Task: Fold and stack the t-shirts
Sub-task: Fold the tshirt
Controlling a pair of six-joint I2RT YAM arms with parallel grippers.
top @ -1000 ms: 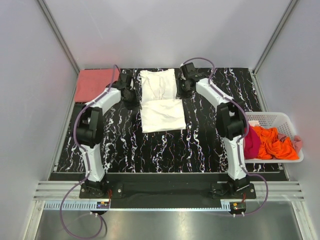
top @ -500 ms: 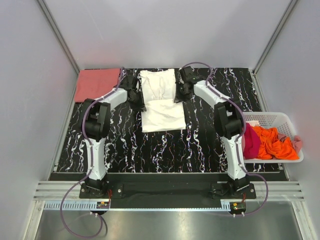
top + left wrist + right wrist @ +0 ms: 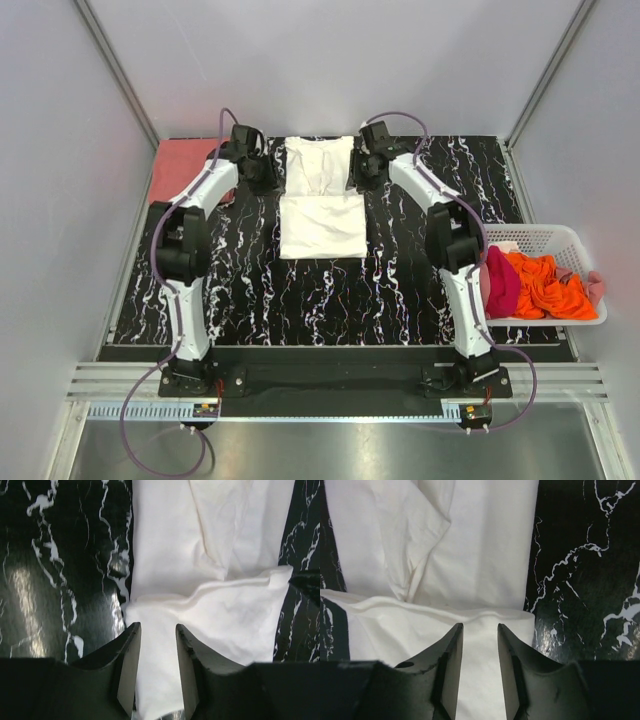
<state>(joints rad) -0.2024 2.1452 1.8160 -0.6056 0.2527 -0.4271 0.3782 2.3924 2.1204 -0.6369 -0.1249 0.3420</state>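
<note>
Lying flat at the far centre of the black veined table (image 3: 400, 280), the cream-white t-shirt (image 3: 320, 198) is partly folded: a smooth rectangular panel covers its near half, and the creased far half runs to the back edge. A ridge of cloth marks the fold line across its width.

A salmon-pink t-shirt (image 3: 182, 166) lies folded in the far left corner, well apart from the white one, with the left arm crossing its near right corner. At the right edge a white slatted basket (image 3: 560, 240) holds a magenta t-shirt (image 3: 501, 283), an orange t-shirt (image 3: 546, 285) and a dusty pink t-shirt (image 3: 597, 288), bunched together. Nothing lies on the cream-white shirt.

Both arms reach to the far end and bend inward, one on each side of the shirt's far half. The left gripper (image 3: 157, 650) hangs over the left edge of the cloth near the fold, fingers apart, white fabric visible in the gap. The right gripper (image 3: 480, 650) mirrors it over the right edge, fingers likewise apart above the cloth.
</note>
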